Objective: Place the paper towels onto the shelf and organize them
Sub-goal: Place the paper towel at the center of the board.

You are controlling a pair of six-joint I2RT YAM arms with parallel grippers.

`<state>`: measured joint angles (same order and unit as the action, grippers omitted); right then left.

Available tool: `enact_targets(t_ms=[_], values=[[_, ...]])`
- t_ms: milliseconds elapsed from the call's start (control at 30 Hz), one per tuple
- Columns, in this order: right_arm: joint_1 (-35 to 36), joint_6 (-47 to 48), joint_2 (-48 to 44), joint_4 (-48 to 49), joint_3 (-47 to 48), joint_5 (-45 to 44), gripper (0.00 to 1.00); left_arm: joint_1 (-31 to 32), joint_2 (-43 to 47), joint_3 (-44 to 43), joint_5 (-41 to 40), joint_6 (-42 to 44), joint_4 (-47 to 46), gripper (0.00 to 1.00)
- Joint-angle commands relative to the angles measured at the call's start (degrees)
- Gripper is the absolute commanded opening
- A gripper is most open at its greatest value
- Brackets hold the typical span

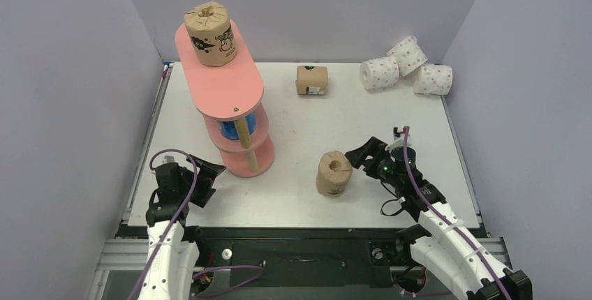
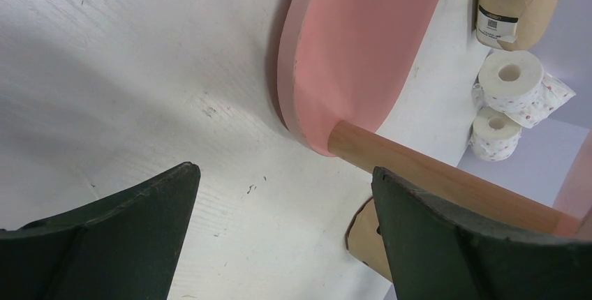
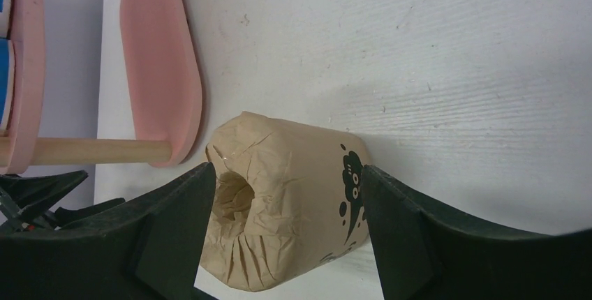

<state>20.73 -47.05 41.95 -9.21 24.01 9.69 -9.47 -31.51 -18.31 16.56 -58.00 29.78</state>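
Note:
The pink three-tier shelf [image 1: 230,98] stands at the left. One brown roll [image 1: 209,33] stands on its top board, and blue rolls [image 1: 230,130] sit on a lower tier. A second brown roll [image 1: 311,80] lies at the back middle. A third brown roll [image 1: 334,173] stands at front centre. My right gripper [image 1: 361,157] is open right beside it; in the right wrist view the roll [image 3: 293,202] lies between the spread fingers of the gripper [image 3: 287,168]. Three white pink-dotted rolls [image 1: 405,68] lie at back right. My left gripper [image 1: 211,174] is open and empty by the shelf's base [image 2: 356,42].
Purple walls close in the table [image 1: 391,118] on the left, back and right. The shelf's wooden post [image 2: 433,174] runs just past my left gripper's right finger. The shelf's bottom board [image 3: 157,56] lies to the left of the front brown roll.

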Motion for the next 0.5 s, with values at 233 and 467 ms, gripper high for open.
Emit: enact_targets(t_ms=[233, 467], values=[[-1.14, -0.04, 1.74, 5.95, -2.15, 2.52, 0.68, -0.48, -1.05, -1.37, -0.05, 2.43, -1.72, 0.93], [-0.41, 1.92, 2.04, 4.76, -0.6, 2.19, 0.65, -0.53, -1.02, -1.89, 0.35, 2.61, -1.4, 0.93]])
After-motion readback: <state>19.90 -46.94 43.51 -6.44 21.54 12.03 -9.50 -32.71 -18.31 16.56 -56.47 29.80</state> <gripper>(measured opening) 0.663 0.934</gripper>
